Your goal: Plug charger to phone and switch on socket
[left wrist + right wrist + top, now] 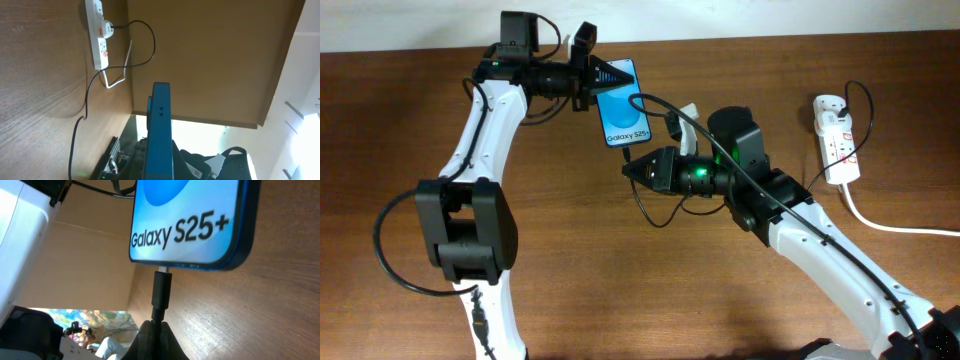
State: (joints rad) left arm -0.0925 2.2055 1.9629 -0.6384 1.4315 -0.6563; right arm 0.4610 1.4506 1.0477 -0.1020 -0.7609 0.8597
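The left pincer [618,76] grips the Galaxy S25+ phone [625,112]. At its six o'clock the right pincer [630,169] pinches the charger [161,287], plug tip touching the phone's bottom port.

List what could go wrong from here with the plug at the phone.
Bare metal shows between the charger plug and the phone, so it may be only part seated and slip out on release.
The right gripper pinches behind the plug; pushing harder could buckle it.
The left gripper holds only the phone's far end; a push might pivot it.
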